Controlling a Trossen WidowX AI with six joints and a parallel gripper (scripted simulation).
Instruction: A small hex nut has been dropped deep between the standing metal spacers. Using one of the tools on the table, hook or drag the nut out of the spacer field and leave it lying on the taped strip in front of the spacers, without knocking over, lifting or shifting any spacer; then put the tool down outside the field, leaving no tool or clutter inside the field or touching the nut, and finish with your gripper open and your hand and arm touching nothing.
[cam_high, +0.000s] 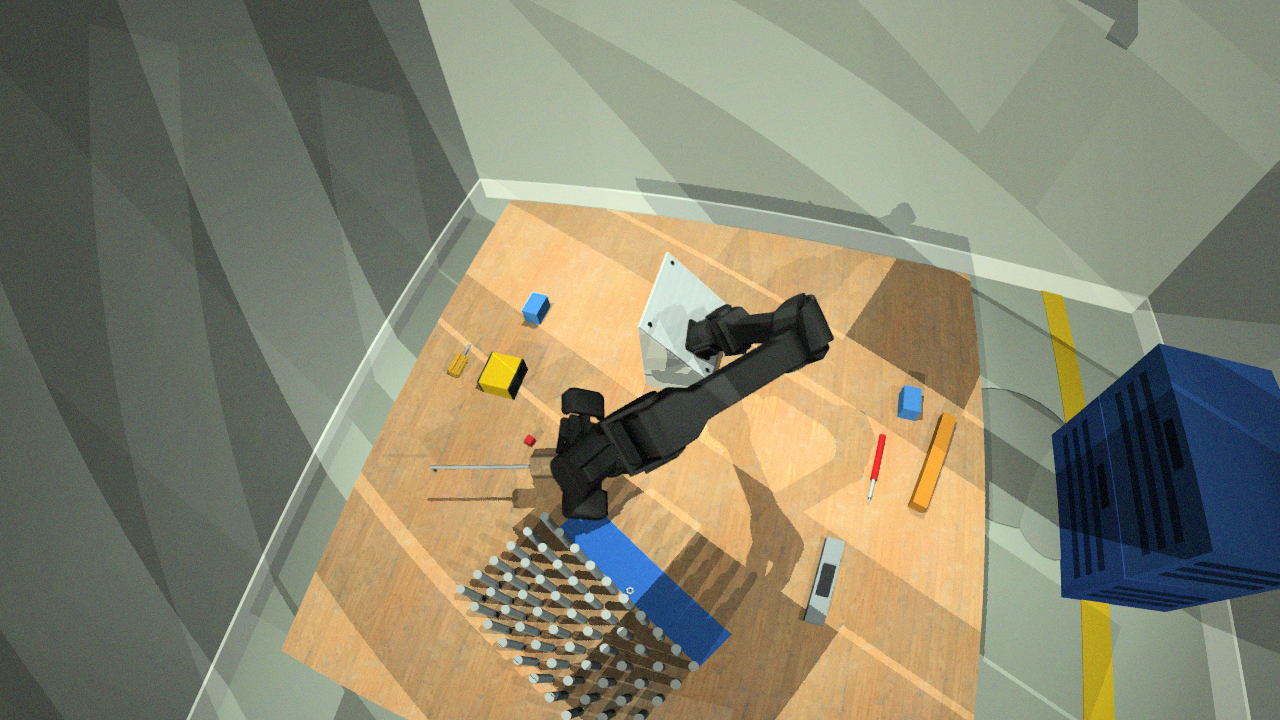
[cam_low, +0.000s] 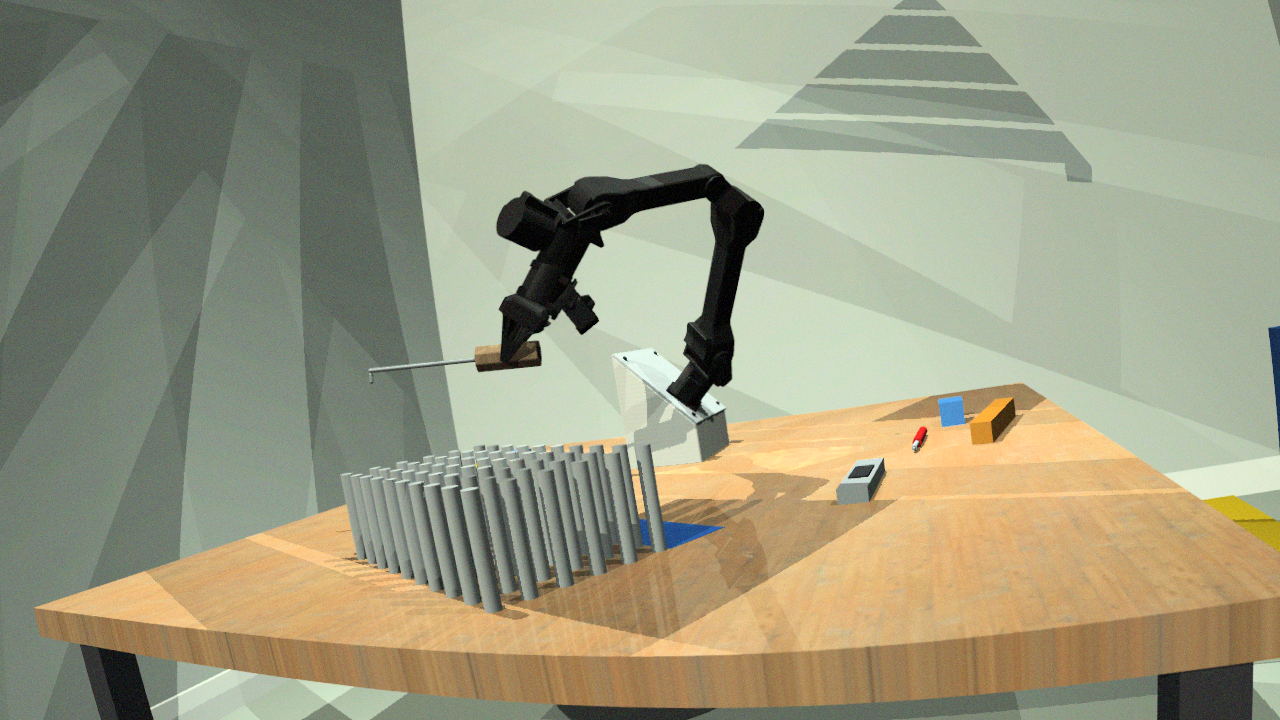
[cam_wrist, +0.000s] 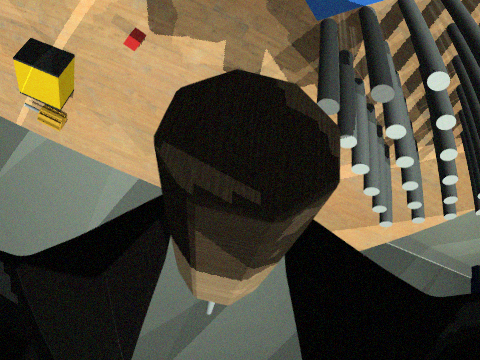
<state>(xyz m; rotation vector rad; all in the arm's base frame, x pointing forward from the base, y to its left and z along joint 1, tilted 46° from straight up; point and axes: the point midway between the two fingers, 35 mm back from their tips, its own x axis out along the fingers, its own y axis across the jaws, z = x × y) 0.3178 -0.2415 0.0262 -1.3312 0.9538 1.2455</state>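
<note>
Tool (cam_high: 556, 461) (cam_low: 508, 352) (cam_wrist: 231, 215) clamped on faceted, wood-grained handle (cam_high: 542, 462) (cam_low: 529, 355) (cam_wrist: 245, 150) of slim metal hook (cam_high: 483, 466) (cam_low: 420, 365) (cam_wrist: 210, 307); grey cylindrical spacers (cam_high: 574, 548) (cam_low: 484, 555) (cam_wrist: 328, 65) upright on counter (cam_high: 384, 573) (cam_low: 895, 573) (cam_wrist: 100, 75).

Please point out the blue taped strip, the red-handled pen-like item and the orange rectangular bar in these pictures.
Blue taped strip (cam_high: 626, 562) (cam_low: 684, 534) (cam_wrist: 340, 7): top, exterior, wrist; bare surface.
Red-handled pen-like item (cam_high: 878, 454) (cam_low: 920, 436): top, exterior; handle.
Orange rectangular bar (cam_high: 933, 462) (cam_low: 992, 419): top, exterior; body.
</note>
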